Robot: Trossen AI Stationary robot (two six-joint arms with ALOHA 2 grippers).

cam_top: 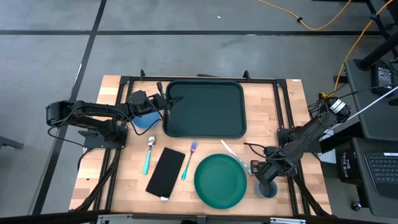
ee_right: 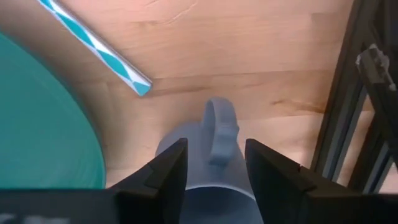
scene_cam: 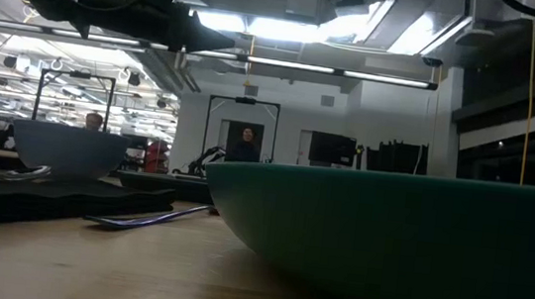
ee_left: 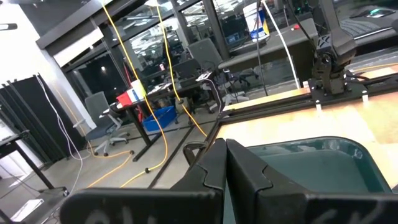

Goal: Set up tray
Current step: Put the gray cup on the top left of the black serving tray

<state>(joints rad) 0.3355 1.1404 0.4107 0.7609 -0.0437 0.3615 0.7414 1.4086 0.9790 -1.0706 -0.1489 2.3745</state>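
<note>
The dark green tray (cam_top: 205, 109) lies flat at the table's far middle; in the left wrist view its near-right corner (ee_left: 323, 165) shows past my fingers. My left gripper (cam_top: 164, 99) (ee_left: 225, 163) hovers shut above the tray's left rim, and the low view shows it high over the table (scene_cam: 221, 41). My right gripper (cam_top: 266, 174) (ee_right: 214, 165) is open, pointing down over a grey mug (cam_top: 268, 190) (ee_right: 211, 180) standing near the table's right near corner. Its fingers stand on either side of the mug's handle (ee_right: 221, 127) with a gap to each.
A blue bowl (cam_top: 144, 122) (scene_cam: 66, 148) sits under my left arm. Along the near side lie a spoon (cam_top: 149, 153), a flat black rectangle (cam_top: 166, 172), a fork (cam_top: 189, 159) (scene_cam: 146, 219), a round green plate (cam_top: 221, 180) (scene_cam: 407, 239) and a teal-striped knife (cam_top: 234, 155) (ee_right: 93, 46).
</note>
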